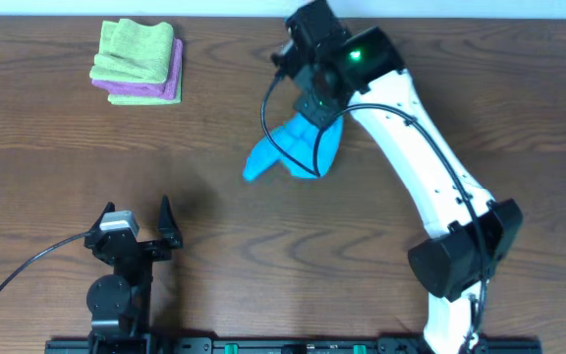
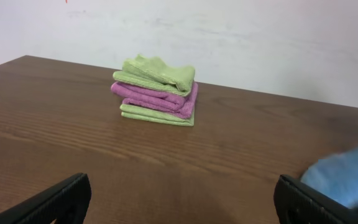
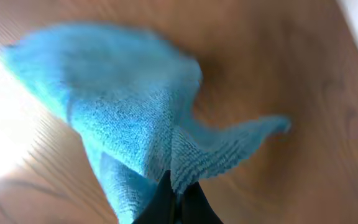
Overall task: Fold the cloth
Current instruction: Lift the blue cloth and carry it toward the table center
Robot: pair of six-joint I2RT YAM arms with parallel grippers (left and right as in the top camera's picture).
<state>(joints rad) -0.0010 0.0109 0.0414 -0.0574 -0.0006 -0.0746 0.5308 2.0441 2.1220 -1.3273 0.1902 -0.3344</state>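
Note:
The sky-blue cloth (image 1: 296, 149) hangs bunched from my right gripper (image 1: 319, 110) above the middle of the table, its lower end drooping toward the wood. In the right wrist view the cloth (image 3: 123, 106) fills part of the frame and the right gripper (image 3: 178, 194) is shut on a pinched fold of it. My left gripper (image 1: 138, 222) rests near the front left edge, open, with nothing between its fingers (image 2: 61, 200). The left wrist view catches a blurred corner of the cloth (image 2: 347, 177) at its right edge.
A stack of folded light green and purple cloths (image 1: 138, 62) lies at the back left of the wooden table (image 1: 57, 167); the left wrist view shows this stack (image 2: 157, 90) ahead. A black rail (image 1: 283, 345) runs along the front edge.

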